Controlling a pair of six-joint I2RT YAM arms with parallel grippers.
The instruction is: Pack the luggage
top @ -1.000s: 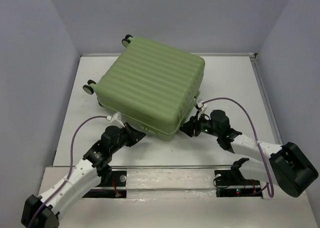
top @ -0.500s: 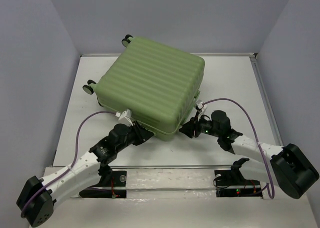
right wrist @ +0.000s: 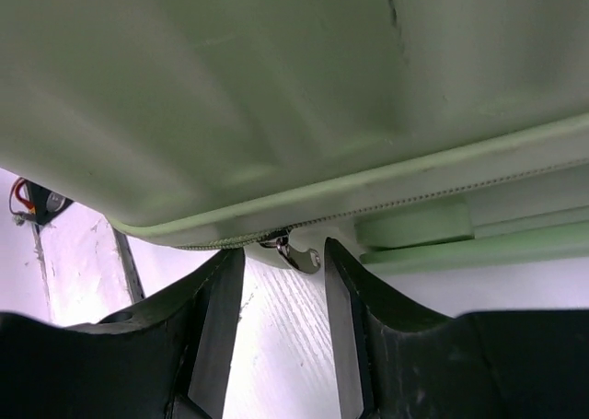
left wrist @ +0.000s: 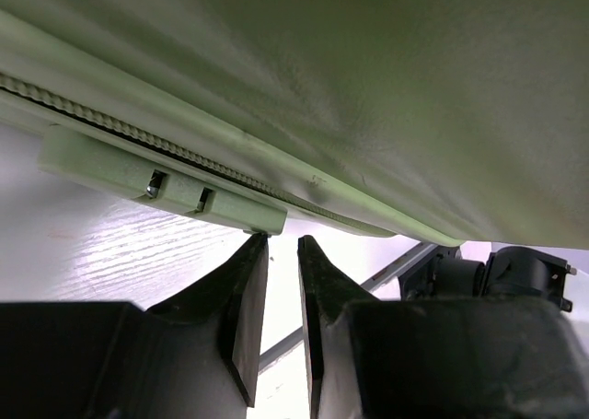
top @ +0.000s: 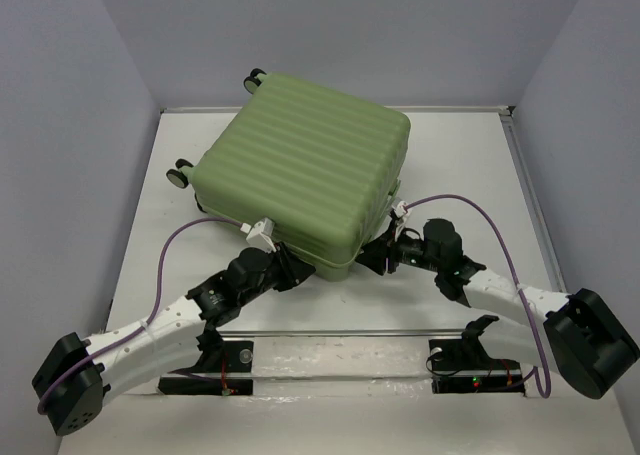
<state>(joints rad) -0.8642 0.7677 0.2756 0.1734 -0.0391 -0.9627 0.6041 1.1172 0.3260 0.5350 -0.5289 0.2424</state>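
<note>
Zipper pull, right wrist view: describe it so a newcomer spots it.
Start at the light-green suitcase filling the upper frame. Follow its zipper line leftward to just above the gap between the fingers; the silver hook hanging there is it, the only shiny metal part.

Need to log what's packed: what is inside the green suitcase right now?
Nothing inside can be seen: the luggage lies closed, its ribbed shell covering any contents. The zipper line and a metal zipper pull show along its near edge.
</note>
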